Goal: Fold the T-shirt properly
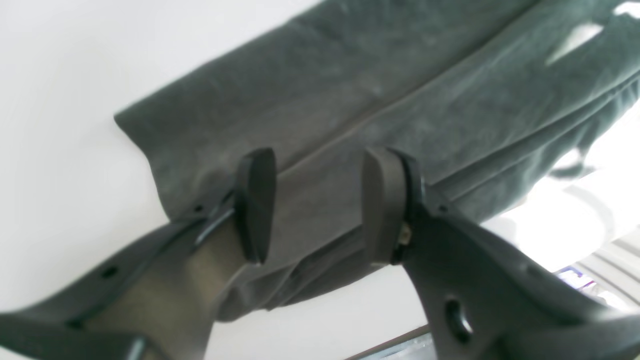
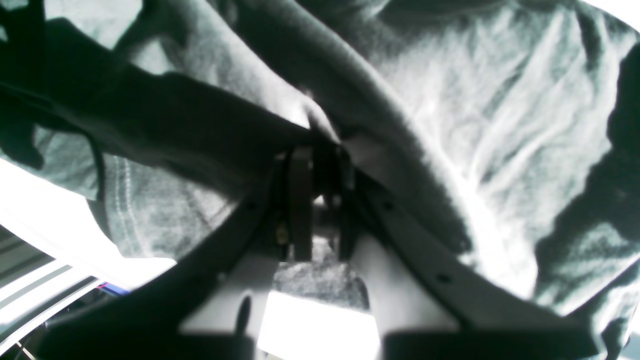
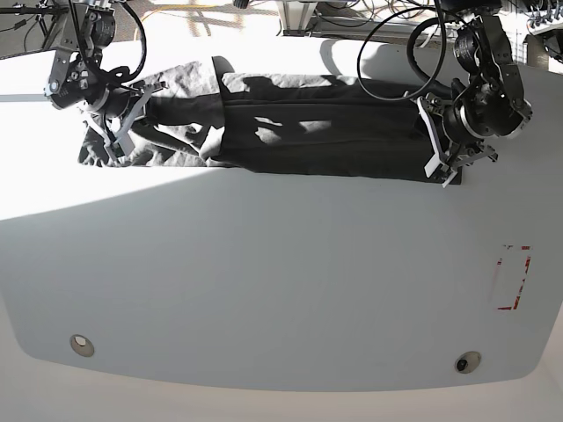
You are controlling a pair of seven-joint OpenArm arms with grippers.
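T-shirt [image 3: 299, 132] spread along table [image 3: 264, 281] top edge, long axis left–right. Right fingers [image 2: 320, 150] clamped on bunched cloth, upper left of frame. Left fingers [image 1: 317, 205] apart, straddling hem at upper right.

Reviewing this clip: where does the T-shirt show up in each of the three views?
Left wrist: the T-shirt runs from upper right to lower centre, behind the open left gripper.
Right wrist: it fills most of the frame, a fold pinched in the right gripper.
Base: it lies along the far edge, between the arms.
Shared landmark: the white table.
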